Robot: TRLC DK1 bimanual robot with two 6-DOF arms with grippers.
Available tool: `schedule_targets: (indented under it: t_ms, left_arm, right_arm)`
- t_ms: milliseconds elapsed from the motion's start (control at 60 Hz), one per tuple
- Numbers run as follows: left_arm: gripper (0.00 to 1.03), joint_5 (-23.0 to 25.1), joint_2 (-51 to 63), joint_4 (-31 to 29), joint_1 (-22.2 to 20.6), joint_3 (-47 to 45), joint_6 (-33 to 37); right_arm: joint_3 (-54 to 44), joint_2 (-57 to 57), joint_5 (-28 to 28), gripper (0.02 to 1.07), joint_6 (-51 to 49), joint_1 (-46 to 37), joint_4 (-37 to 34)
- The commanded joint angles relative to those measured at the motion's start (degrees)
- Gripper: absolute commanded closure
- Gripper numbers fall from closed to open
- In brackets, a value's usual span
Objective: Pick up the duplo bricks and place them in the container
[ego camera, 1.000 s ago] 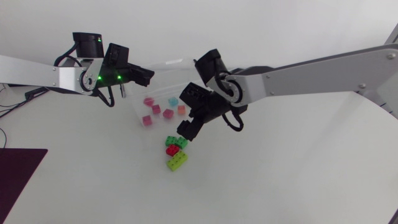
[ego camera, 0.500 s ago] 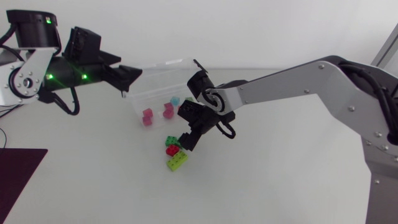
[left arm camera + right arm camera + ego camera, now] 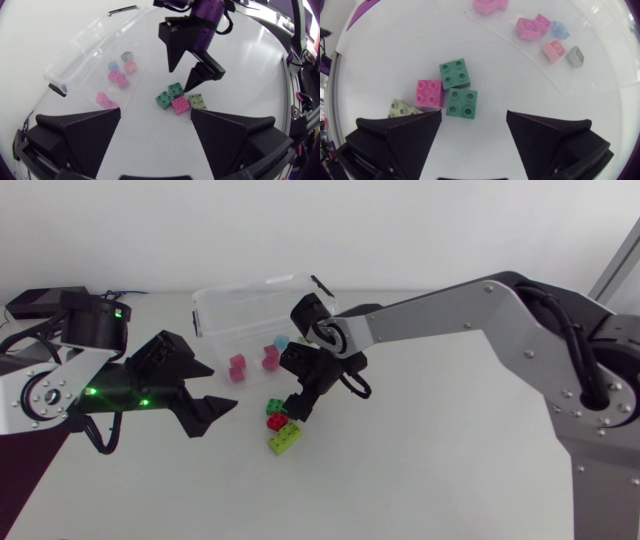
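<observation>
Beside the container [image 3: 240, 300]: four loose bricks in one tight cluster on the desk [image 3: 450, 460], all studs up.
Cluster count: one green brick [image 3: 455, 73], a second green brick [image 3: 461, 103], one red brick [image 3: 429, 93], one lime brick [image 3: 285, 439].
Hidden: the lime brick is half covered by a finger of the right tool [image 3: 474, 114] in the right wrist view. From above, that tool overlaps the cluster and only one green brick shows.
Long axis: the lime brick looks oblong from above and runs roughly from the left arm's side to the right arm's. The other three are square.
Container: one, clear and oblong, long side lying across between the arms. Its walls are hard to trace in the wrist views.
Inside the container: at least six small bricks, namely several pink, one light blue and one grey. The pink ones abut and one is cut off at the view's edge, so the exact count is uncertain.
Right tool: released, fingers wide apart, nothing held. It is poised close over the cluster, with the second green brick just ahead between the fingers.
Left tool [image 3: 155, 111]: released and empty, over the desk, with the cluster ahead of it and apart.
</observation>
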Motion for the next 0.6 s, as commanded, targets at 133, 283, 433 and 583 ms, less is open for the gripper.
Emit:
schedule_targets:
  t_ms: [133,283,433,583]
  left_arm:
    - [0.06,0.27,-2.69,-2.96,-0.6,-3.26,2.91]
    - [0.06,0.27,-5.32,-5.77,-0.25,-3.7,4.32]
    - [0.06,0.27,-6.03,-6.3,-0.16,-4.13,4.85]
    - [0.06,0.27,-6.91,-7.44,-0.34,-4.13,5.2]
  right_arm:
    - [6.5,5.02,0.88,0.19,-0.6,0.91,-6.01]
    - [9.49,6.51,1.14,0.21,-0.69,1.0,-9.79]
    - [12.39,8.18,2.02,0.33,-0.78,1.96,-12.69]
    - [16.35,10.99,2.9,0.52,-0.78,2.32,-15.76]
